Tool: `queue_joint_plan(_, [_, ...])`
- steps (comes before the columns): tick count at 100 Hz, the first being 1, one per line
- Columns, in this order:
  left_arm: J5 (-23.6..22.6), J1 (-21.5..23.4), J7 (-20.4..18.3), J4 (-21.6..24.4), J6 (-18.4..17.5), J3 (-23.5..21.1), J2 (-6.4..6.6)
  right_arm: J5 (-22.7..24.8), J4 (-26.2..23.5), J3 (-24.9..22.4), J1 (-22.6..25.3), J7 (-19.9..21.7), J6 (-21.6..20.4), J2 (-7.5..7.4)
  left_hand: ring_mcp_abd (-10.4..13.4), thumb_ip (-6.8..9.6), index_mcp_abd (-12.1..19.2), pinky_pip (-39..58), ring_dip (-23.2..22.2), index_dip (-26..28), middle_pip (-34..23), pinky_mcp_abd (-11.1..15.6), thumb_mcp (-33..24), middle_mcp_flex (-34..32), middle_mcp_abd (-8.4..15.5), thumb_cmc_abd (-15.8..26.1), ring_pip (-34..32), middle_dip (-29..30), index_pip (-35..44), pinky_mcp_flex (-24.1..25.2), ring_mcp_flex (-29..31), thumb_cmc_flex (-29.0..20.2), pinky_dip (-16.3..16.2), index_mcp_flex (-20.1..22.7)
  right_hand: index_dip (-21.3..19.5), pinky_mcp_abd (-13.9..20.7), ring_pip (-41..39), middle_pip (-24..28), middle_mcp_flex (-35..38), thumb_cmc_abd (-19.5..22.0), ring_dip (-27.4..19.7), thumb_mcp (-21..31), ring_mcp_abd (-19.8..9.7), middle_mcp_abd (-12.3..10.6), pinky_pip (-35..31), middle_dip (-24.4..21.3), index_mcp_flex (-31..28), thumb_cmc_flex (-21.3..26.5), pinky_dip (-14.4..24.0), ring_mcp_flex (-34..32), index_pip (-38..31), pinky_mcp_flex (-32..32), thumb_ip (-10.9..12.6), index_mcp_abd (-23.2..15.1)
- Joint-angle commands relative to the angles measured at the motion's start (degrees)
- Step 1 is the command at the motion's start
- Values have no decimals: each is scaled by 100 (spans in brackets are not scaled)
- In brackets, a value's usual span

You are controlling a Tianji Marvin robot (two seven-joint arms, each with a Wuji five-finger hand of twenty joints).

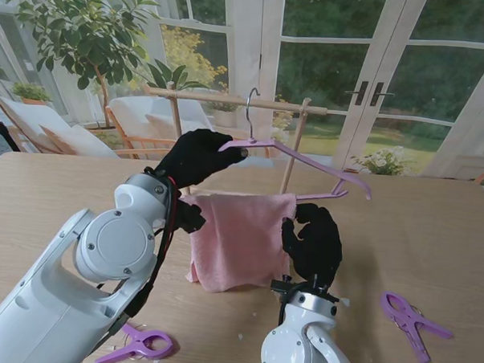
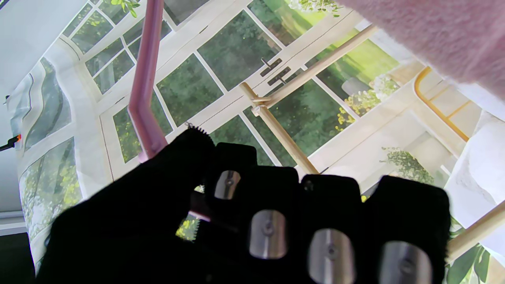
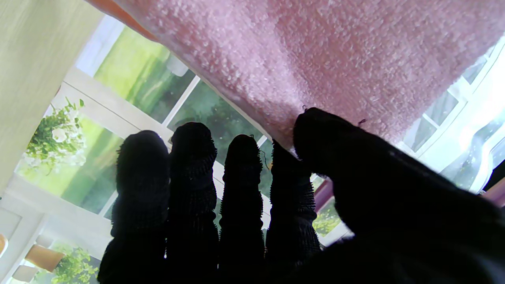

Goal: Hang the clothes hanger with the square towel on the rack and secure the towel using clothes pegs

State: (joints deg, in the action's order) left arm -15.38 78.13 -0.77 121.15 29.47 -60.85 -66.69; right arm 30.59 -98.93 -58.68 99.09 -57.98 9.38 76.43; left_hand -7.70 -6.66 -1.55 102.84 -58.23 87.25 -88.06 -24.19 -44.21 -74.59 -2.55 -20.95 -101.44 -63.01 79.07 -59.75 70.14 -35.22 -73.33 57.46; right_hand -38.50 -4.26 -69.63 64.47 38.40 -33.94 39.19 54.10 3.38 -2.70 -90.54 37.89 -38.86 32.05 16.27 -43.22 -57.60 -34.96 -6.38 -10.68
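The wide pale wooden desk [image 1: 433, 230] carries everything, and the light wooden rack with a horizontal rail on 2 uprights [image 1: 221, 99] stands on it just beyond the left hand [image 1: 193, 157]. That black-gloved hand is raised off the desk with its fingers curled shut around the left shoulder of the lilac plastic clothes hanger with a metal hook [image 1: 307, 156]. In the stand view the hook lies over the rail; whether it already bears on it I cannot tell. Gripping the shoulder end rather than the hook probably leaves the hook free to settle on the rail and keeps the hanger from swinging.

The pink square terry towel [image 1: 239, 238] is draped over the hanger's lower bar, hanging between the 2 hands with its lower edge clear above the desk. The right hand [image 1: 313, 242], also gloved in black, points fingers-up at the towel's right edge; its wrist view shows the thumb pressed against the cloth with the 4 fingers straight and together beside it, a light pinch that seems meant to steady the fabric.

Smallest are 2 purple plastic clothes pegs: one [image 1: 413, 316] lies on the desk to the right of the right hand, the other [image 1: 138, 343] close beside the left forearm, neither in use.
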Motion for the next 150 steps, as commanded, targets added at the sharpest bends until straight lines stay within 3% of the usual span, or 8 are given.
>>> queue_joint_plan(1, [-173, -20, -41, 30, 145, 37, -32, 14, -117, 36, 72, 13, -17, 72, 555, 268, -302, 1714, -106, 247, -452, -42, -254, -208, 534, 24, -794, 48, 387, -188, 243, 108, -253, 309, 224, 110, -127, 69, 165, 198, 53, -59, -63, -59, -210, -96, -187, 215, 2865, -175, -57, -46, -37, -162])
queue_joint_plan(13, [-386, -74, 58, 31, 511, 124, -66, 145, -268, 86, 185, -35, -52, 48, 570, 250, -305, 1714, -99, 261, -446, 32, -143, -208, 541, 121, -791, 49, 378, -200, 244, 52, -220, 242, 388, 3, -291, 85, 618, 187, 44, 123, 51, 195, -403, -175, -447, 214, 2870, -643, -100, -301, 140, 99])
queue_joint_plan(29, [-458, -132, 120, -12, 784, 182, -97, 398, -404, 179, 238, -88, -7, 9, 579, 228, -310, 1714, -91, 271, -432, 52, -40, -208, 550, 207, -788, 52, 377, -204, 244, 4, -202, 185, 258, -16, -479, 209, 978, 121, -7, 279, 36, 477, -639, -166, -560, 145, 2761, -1176, -187, -767, 182, 422])
queue_joint_plan(68, [-359, -138, 68, -155, 722, 226, -90, 457, -851, 223, 40, -47, 92, 22, 587, 230, -303, 1714, -81, 270, -423, 66, 39, -208, 555, 224, -789, 50, 386, -206, 244, -27, -187, 177, 169, 101, -514, 254, 962, 399, -74, -132, -71, 545, -698, -167, -462, 327, 2541, -1242, -81, -852, -42, 489])
queue_joint_plan(83, [-267, -97, 118, -147, 634, 140, -104, 525, -1156, -51, 152, -123, 187, 1, 597, 280, -270, 1714, -80, 234, -418, 71, -99, -209, 582, 67, -793, 47, 407, -205, 244, 74, -192, 313, 186, 115, -533, 274, 981, 444, -74, -230, -82, 558, -714, -162, -462, 367, 2520, -1270, -69, -904, -75, 494])
queue_joint_plan(97, [-71, 8, 173, -26, 616, 23, -124, 397, -1344, -495, 446, -124, 245, -14, 582, 295, -266, 1714, -82, 217, -446, 33, -80, -210, 565, 180, -796, 43, 409, -196, 243, 177, -205, 401, 197, 87, -567, 288, 1012, 395, -69, -209, -31, 617, -754, -159, -490, 389, 2514, -1302, -82, -933, -44, 551])
queue_joint_plan(119, [178, -231, 68, -224, 641, -168, -121, 255, -1153, -1003, 918, 36, 185, -80, 488, 294, -293, 1714, -97, 220, -451, -100, 86, -210, 520, 371, -794, 56, 395, -177, 241, 128, -237, 395, 227, 20, -623, 291, 1077, 279, -61, -107, 66, 708, -849, -162, -572, 391, 2514, -1355, -94, -973, -18, 644])
queue_joint_plan(150, [716, -226, 286, -72, 793, -168, -245, 194, -696, -843, 913, 380, 241, -138, 434, 293, -337, 1714, -108, 223, -446, -164, 111, -211, 464, 371, -793, 56, 377, -164, 239, 96, -251, 400, 284, -44, -629, 262, 1148, 162, -70, 10, 132, 709, -893, -174, -661, 325, 2490, -1388, -56, -1020, -33, 612])
